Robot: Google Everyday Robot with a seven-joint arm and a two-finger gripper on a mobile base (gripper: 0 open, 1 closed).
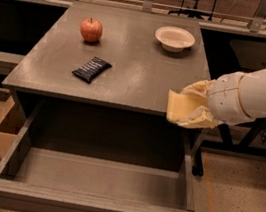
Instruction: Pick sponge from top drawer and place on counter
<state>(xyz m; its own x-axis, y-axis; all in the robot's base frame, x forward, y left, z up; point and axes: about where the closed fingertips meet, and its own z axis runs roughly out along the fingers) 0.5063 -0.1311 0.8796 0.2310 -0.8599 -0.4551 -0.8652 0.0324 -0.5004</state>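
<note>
- Half the task looks done: the sponge (177, 107) is out of the open top drawer (95, 178) and held at the counter's (128, 72) front right corner.
- One step is left, by this view: setting the sponge down flat on the counter and letting go.
- Claw (193, 107): closed on the sponge, pinching its right side, just beside the counter's right edge.
</note>
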